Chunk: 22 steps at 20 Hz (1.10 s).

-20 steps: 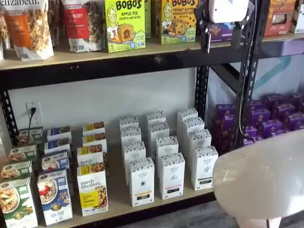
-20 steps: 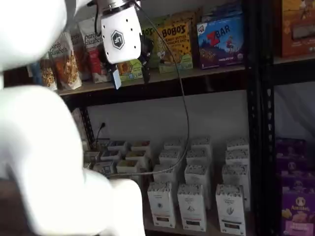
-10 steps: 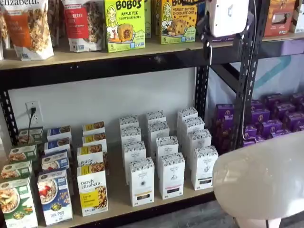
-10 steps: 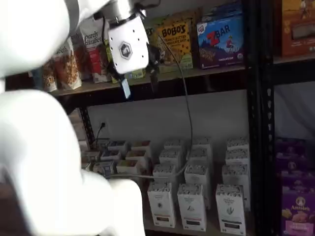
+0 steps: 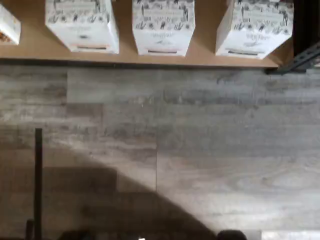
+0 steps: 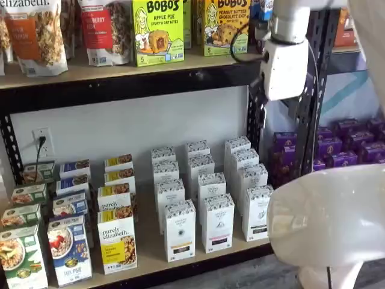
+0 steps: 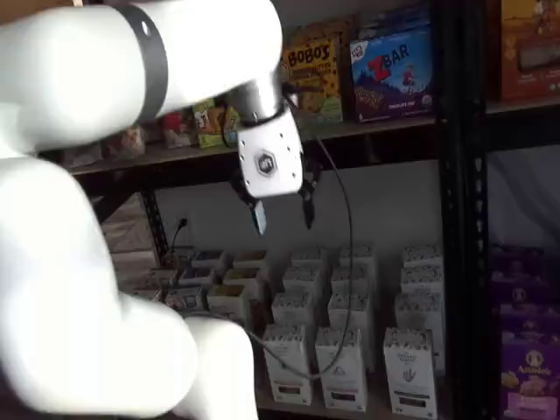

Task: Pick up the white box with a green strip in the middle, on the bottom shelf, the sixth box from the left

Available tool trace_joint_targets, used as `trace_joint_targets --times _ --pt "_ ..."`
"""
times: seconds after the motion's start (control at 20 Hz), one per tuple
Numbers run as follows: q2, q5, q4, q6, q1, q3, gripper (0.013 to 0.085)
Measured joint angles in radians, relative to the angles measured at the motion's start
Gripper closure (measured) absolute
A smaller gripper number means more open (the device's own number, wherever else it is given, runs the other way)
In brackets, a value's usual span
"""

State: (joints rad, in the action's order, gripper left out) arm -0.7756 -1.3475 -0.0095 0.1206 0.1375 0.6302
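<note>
white box (image 6: 257, 212): front carton of the right-hand white column, standing upright at the front edge of the bottom shelf, near its right end; speckled top band, dark strip low on the front; also seen in a shelf view (image 7: 409, 372); untouched
bottom shelf (image 6: 150, 256): pale board, black front rail, black upright at the right end
same column: three like cartons lined up behind the white box toward the back wall
neighbour cartons: second white carton (image 6: 218, 221) just beside it on the left, third one (image 6: 180, 229) further left, both at the front edge
granola boxes (image 6: 117, 239): colourful rows filling the left half of the shelf
wrist view: three speckled carton tops (image 5: 162, 22) along the shelf's front edge, grey plank floor (image 5: 200, 150) beyond it
gripper (image 7: 281, 209): hangs in the air below the upper shelf, well above the cartons; fingers spread, clear gap between them, nothing held
upper shelf (image 6: 120, 69): snack boxes and granola bags standing along it
purple boxes (image 6: 349, 147): stacked in the bay right of the upright
</note>
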Motion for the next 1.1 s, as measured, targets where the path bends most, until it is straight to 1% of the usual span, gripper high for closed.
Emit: trace_joint_targets --times 0.15,0.25,0.35,0.45,0.5,0.6,0.65,0.7,0.8,0.9,0.95,1.0,1.05,1.1 --pt "0.051 0.117 -0.004 0.030 0.032 -0.067 0.0130" --pt "0.102 0.219 -0.004 0.052 0.055 -0.111 0.0130" --pt "0.163 0.296 0.000 0.070 0.072 -0.133 0.0130" --pt "0.228 0.359 0.011 0.089 0.085 -0.143 0.0130" --pt "0.261 0.384 0.009 0.091 0.088 -0.144 0.0130" --pt "0.330 0.430 -0.010 0.081 0.089 -0.141 0.0130" --pt "0.357 0.466 -0.029 0.065 0.085 -0.145 0.0130" --pt "0.389 0.511 -0.035 0.058 0.083 -0.151 0.0130" --pt "0.445 0.590 -0.011 0.073 0.082 -0.159 0.0130" --pt "0.507 0.682 0.028 0.097 0.075 -0.168 0.0130" --pt "0.534 0.718 0.035 0.100 0.073 -0.169 0.0130" --pt "0.569 0.757 0.021 0.086 0.069 -0.168 0.0130" --pt "0.602 0.784 -0.006 0.060 0.066 -0.163 0.0130" --pt "0.637 0.800 -0.016 0.050 0.064 -0.154 0.0130"
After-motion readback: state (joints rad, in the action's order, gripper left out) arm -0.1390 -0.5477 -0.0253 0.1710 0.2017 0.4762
